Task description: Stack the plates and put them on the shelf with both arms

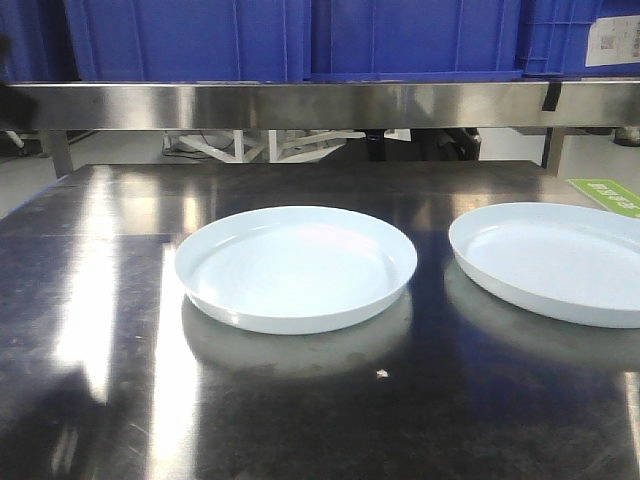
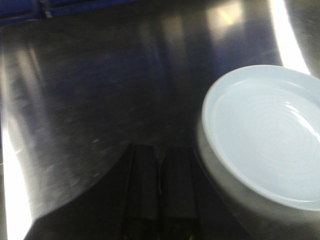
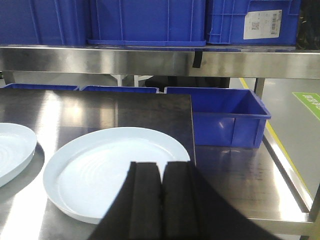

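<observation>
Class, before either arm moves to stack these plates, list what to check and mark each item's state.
1. Left plate and right plate lie flat and apart on the tabletop: ok.
2. Both plates empty: ok.
3. Left gripper jaws open for a grasp: not ok, shut.
4. Right gripper jaws open: not ok, shut.
5. Free room on the shelf beside the blue crates: cannot tell.

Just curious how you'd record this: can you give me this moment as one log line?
left plate, right plate: apart on table, unstacked | left gripper: shut, empty | right gripper: shut, empty
</observation>
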